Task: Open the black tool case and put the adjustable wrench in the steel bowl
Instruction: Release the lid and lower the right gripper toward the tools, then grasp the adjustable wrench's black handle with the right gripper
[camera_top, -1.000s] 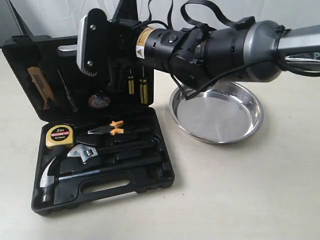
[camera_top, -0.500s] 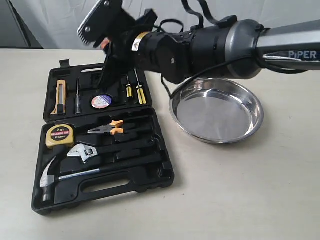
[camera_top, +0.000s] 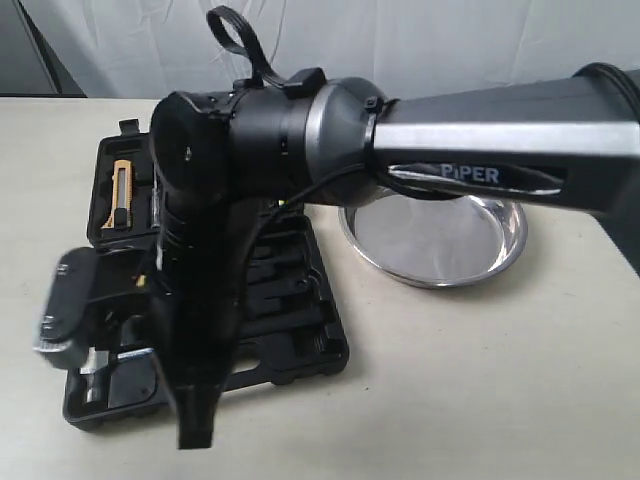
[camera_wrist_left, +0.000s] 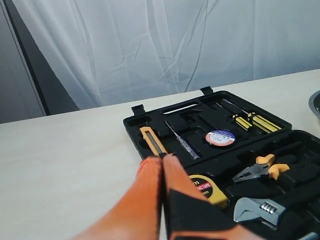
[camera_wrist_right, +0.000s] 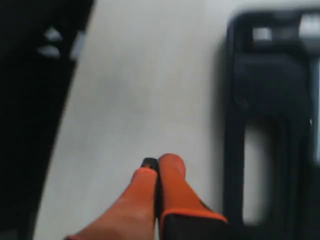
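**Case lies open, wrench in its slot, both grippers pressed shut**

The black tool case (camera_wrist_left: 150, 120) lies open on the table (camera_wrist_left: 65, 150). The left gripper (camera_wrist_left: 163, 162) has its orange fingers pressed together with nothing between them, and it hangs near the edge of the case. Just past its tips is the yellow tape measure (camera_wrist_left: 207, 187). A little further on, beside the tape measure, the adjustable wrench (camera_wrist_left: 257, 210) lies in its slot in the bottom half of the case, near the orange-handled pliers (camera_wrist_left: 260, 170).

In the exterior view the right arm (camera_top: 300, 150) reaches across the case and hides the wrench. The right gripper (camera_wrist_right: 157, 167) is also closed to a narrow line and holds nothing that I can see, though this view is blurred. It points down at the bare table, just beside the side of the case that has the handle slot (camera_wrist_right: 255, 175). The steel bowl (camera_top: 490, 250) stands on the far side of the case from this gripper, well apart from it.
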